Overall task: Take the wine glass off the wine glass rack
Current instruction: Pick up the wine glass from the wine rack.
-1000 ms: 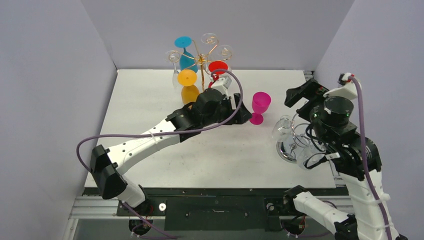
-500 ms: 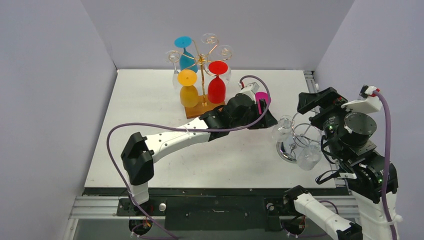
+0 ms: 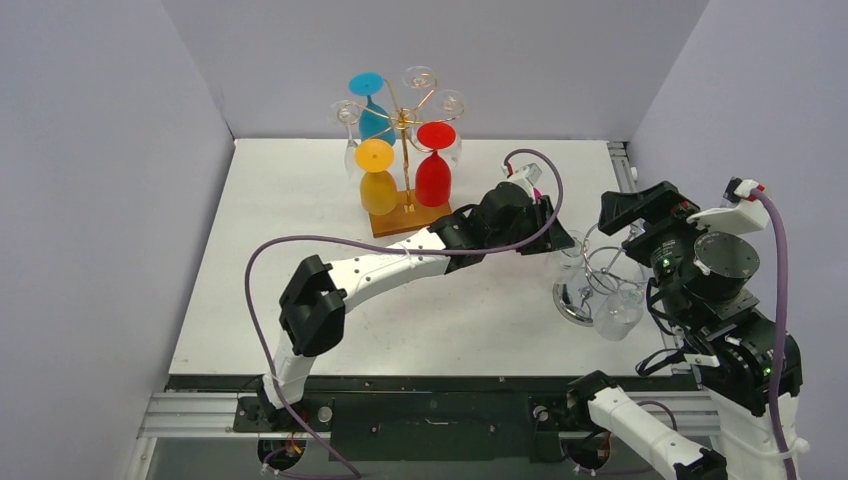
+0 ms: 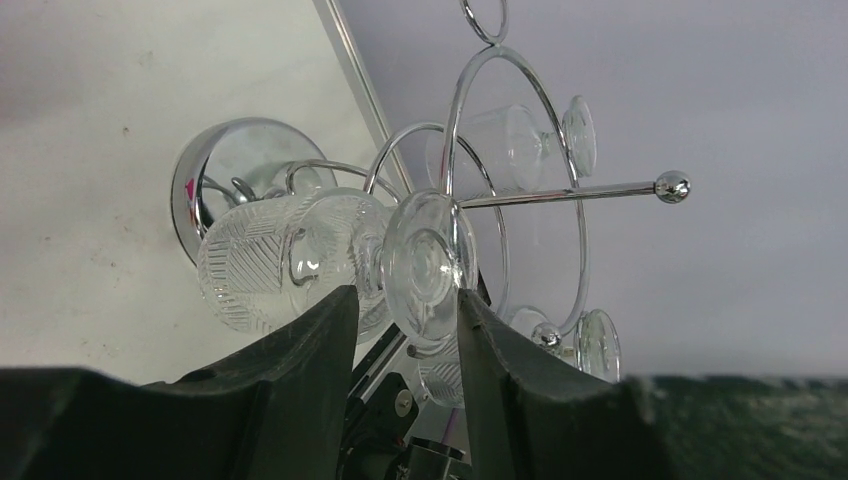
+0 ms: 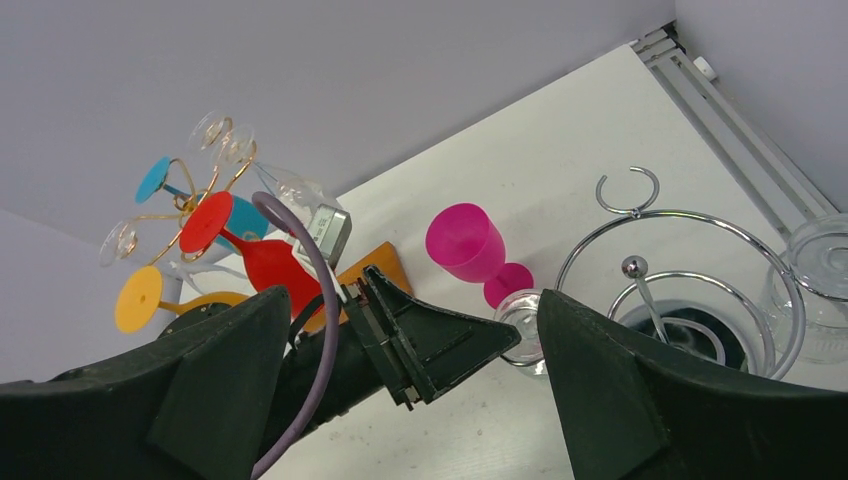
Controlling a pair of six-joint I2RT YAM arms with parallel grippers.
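Left fingers (image 4: 338, 312) swung right, straddle clear glass (image 4: 425, 258) foot, grip unclear; right fingers (image 5: 585, 335) wide.

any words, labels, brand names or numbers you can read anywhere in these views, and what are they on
No text can be read in any view.
tall gold wire rack on a brown wooden base: no label or print shows.
shorter chrome wire stand with a round silver base: plain.
pink plastic goblet: plain.
small grey box on the left arm's wrist: any marking is too small to read.
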